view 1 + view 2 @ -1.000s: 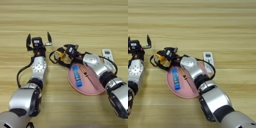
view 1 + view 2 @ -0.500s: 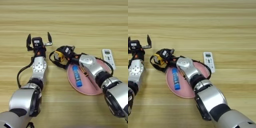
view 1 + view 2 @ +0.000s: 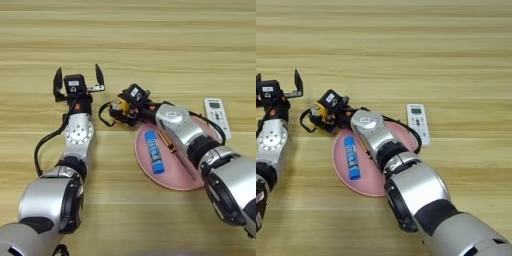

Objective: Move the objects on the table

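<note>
My right gripper (image 3: 131,100) is shut on the yellow-and-black tape measure (image 3: 121,106), low over the table (image 3: 150,45) just left of the pink plate. The measure's black loop strap (image 3: 104,114) hangs to the left. On the plate lie the blue glue stick (image 3: 154,151) and the thin orange-and-black screwdriver (image 3: 169,143). The white remote (image 3: 217,115) rests on the wood at the plate's right edge. My left gripper (image 3: 78,79) stands open and empty, a little left of the tape measure.
The round pink plate (image 3: 172,179) sits under my right forearm, at centre right. A black cable (image 3: 42,147) loops beside my left arm.
My right arm has swung a little left, and its gripper has shifted slightly left with the tape measure. The left arm has stayed still.
</note>
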